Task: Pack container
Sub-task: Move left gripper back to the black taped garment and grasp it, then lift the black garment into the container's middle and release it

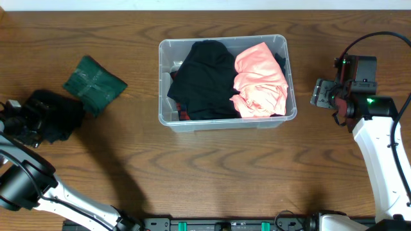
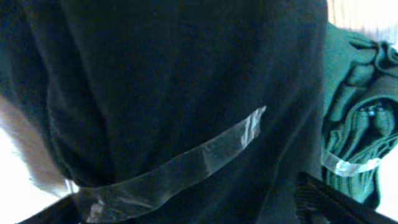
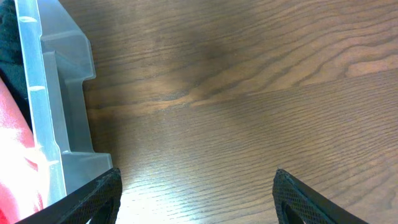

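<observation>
The container (image 1: 163,83) is a clear plastic bin at the table's middle; it holds a black garment (image 1: 204,80) on the left and a pink garment (image 1: 260,80) on the right. A black clothing bundle (image 1: 58,115) bound with clear tape lies at the far left and fills the left wrist view (image 2: 186,93). My left gripper (image 1: 29,120) is open with its fingers either side of the bundle (image 2: 186,202). My right gripper (image 1: 317,94) is open and empty over bare wood (image 3: 196,180), just right of the container's wall (image 3: 56,93).
A folded green garment (image 1: 95,83), also taped, lies just behind and to the right of the black bundle; it shows at the right of the left wrist view (image 2: 360,118). The table is dark wood.
</observation>
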Tool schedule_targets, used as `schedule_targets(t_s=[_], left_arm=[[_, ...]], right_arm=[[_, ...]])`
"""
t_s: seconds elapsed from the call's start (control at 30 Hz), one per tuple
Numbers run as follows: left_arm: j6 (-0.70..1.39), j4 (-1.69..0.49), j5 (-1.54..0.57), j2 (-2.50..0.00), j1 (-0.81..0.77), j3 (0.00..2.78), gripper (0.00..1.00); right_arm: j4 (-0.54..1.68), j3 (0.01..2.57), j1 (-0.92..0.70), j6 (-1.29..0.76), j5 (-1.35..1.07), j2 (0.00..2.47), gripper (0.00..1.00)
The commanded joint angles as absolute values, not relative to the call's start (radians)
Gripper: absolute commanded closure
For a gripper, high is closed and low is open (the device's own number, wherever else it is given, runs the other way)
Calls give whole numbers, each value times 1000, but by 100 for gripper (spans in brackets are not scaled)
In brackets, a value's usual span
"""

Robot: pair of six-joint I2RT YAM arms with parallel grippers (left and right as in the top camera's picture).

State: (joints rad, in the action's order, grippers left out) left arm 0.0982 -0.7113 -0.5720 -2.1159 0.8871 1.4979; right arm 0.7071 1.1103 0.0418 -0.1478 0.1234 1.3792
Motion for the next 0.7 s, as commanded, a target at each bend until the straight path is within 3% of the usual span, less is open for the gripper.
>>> schedule_targets(t_s=[0.0, 0.1, 0.4, 0.53, 0.67], left_arm=[[71, -714, -606, -2125, 879, 1493, 26], [71, -717, -606, -2125, 879, 1493, 41], [72, -739, -606, -2042, 879, 1493, 65], [72, -746, -607, -1929, 879, 1493, 94], [88, -751, -636, -1777, 868, 1493, 94]], right_arm=[[710, 1107, 49, -133, 123, 1381, 24], [715, 1107, 49, -133, 123, 1381, 24], [722, 1107, 49, -133, 123, 1381, 24], [721, 1107, 49, -133, 123, 1381, 24], [718, 1107, 49, -133, 123, 1381, 24]])
